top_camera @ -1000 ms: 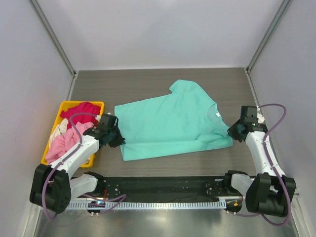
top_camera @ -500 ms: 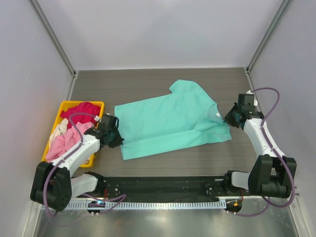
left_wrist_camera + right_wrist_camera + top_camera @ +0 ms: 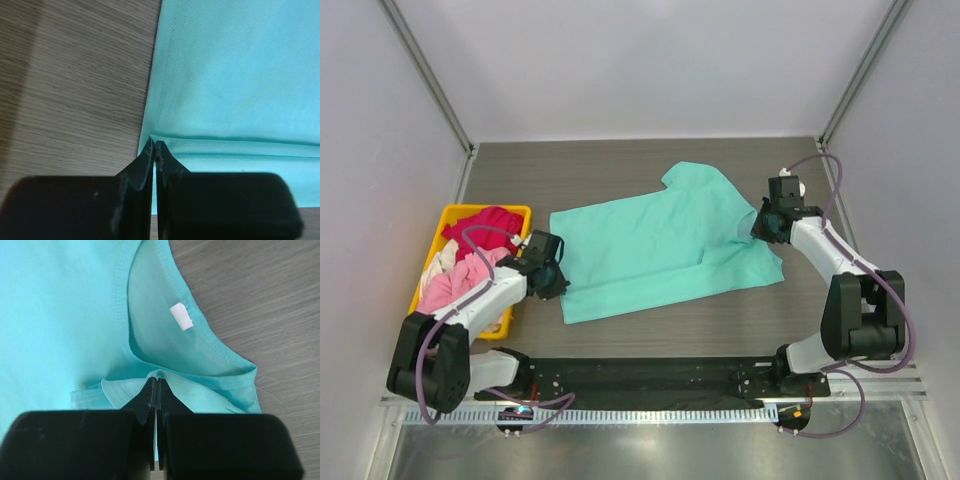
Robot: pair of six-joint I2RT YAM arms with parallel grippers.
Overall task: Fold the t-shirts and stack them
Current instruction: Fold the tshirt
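Two end effectors: both pinched tight on cloth
Left end effector (image 3: pixel 154 145): jaws together on the near left hem corner of the teal t-shirt (image 3: pixel 660 250)
Right end effector (image 3: pixel 156 382): jaws together on a fold of the shoulder just beside the collar
Teal t-shirt: spread on the counter (image 3: pixel 570 170) between the arms, collar to the right
Yellow bin (image 3: pixel 450 212): at the left, holding the pink t-shirt (image 3: pixel 445 290), magenta-red t-shirt (image 3: pixel 485 222) and whitish t-shirt (image 3: pixel 438 258)

Bright, even diffuse light, faint soft shadows. Overhead view sharp; both wrist views go blurry along bottom edge.
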